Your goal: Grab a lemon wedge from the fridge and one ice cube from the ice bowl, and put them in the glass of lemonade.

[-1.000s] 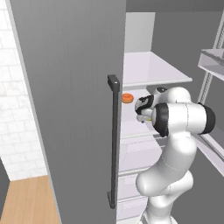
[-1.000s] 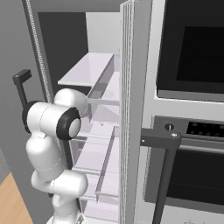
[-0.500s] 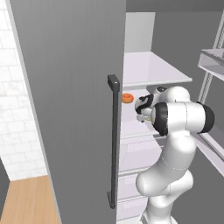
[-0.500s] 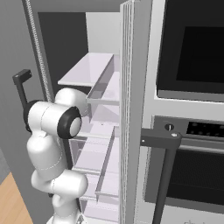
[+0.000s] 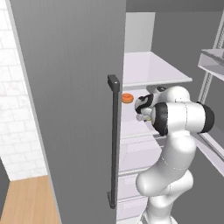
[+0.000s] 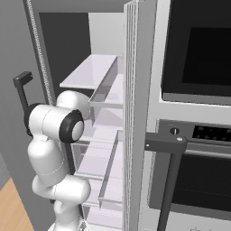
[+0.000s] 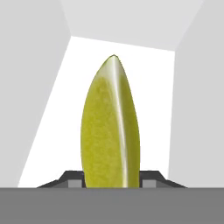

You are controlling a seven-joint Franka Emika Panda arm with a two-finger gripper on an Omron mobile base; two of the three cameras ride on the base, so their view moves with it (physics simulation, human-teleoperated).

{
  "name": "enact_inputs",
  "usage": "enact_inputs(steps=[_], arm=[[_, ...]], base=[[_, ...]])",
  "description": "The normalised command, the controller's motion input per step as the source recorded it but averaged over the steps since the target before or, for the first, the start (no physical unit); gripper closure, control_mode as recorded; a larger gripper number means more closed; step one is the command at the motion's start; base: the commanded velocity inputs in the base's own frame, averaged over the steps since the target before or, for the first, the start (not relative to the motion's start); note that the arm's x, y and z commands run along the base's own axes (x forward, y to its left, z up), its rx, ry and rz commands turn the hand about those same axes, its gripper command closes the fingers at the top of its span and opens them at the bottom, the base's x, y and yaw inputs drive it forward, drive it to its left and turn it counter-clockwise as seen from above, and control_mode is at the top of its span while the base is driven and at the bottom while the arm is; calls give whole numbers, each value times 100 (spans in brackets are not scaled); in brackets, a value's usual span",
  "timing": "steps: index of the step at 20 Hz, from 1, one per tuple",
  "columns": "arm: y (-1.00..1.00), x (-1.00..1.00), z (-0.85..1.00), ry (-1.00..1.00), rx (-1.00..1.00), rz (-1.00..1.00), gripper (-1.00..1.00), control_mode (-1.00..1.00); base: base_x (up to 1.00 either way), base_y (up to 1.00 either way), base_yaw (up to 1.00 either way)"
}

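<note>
Both dark fingertips (image 7: 70, 177) are pressed against the lemon wedge (image 7: 110, 127), pinched by the gripper (image 7: 111, 179) inside the fridge (image 5: 148, 70).

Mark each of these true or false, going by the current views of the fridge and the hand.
1. The fridge door stands open. True.
2. The lemon wedge sits between the jaws in the hand view. True.
3. The wedge is bright red. False: it is yellow-green.
4. A flat orange item lies on the shelf above the arm. False: it lies on the lower shelf, beside the hand.
5. An oven stands next to the fridge, on its right in the right base view. True.
6. The oven door is open. False: it is shut, its bar handle in front.
</note>
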Motion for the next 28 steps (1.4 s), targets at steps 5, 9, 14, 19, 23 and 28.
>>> enact_inputs(steps=[5,9,14,19,23,28], arm=[[3,-50,1,-1,0,0,100,-100],[0,-100,10,-6,0,0,100,-100],[0,-95,56,-4,0,0,100,-100],[0,-81,100,0,0,2,100,-100],[0,-98,100,0,0,8,100,-100],[15,-100,100,0,-1,12,100,-100]], base=[[0,0,0],[0,0,0],[0,0,0],[0,0,0],[0,0,0],[0,0,0]])
